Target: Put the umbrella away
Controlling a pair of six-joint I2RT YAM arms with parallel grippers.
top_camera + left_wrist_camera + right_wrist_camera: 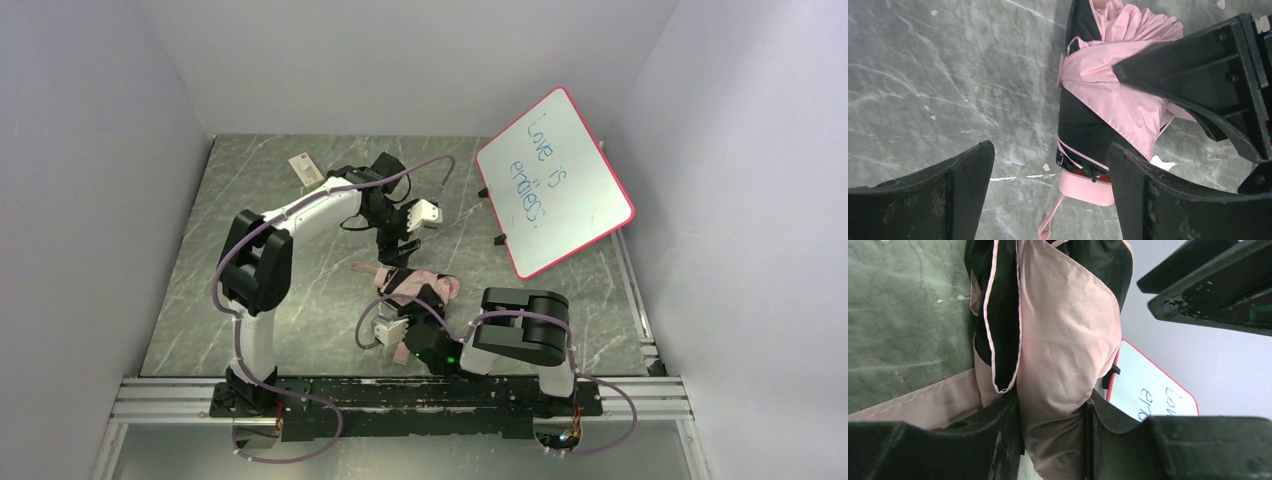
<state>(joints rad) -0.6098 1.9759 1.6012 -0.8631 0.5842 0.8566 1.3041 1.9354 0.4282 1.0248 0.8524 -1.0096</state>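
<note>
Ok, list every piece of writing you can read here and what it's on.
"Love is endless": blue handwriting on the pink-framed whiteboard; the final letters are unclear.
On the tan card at the table's far left: print too small to read.
On the umbrella: no writing visible.

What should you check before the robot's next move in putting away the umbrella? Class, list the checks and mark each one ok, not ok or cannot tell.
1. Right claw has a grip on the umbrella: ok, its fingers pinch the pink fabric.
2. Left claw is open and ready: ok, jaws wide with nothing held.
3. Fabric gathered neatly: not ok, it lies bunched and loose.
4. Handle is reachable: ok, it lies bare on the table by the left claw.
5. Left claw is clear of the umbrella: cannot tell.
6. Whiteboard is out of the way: ok, it is apart at the far right.
</note>
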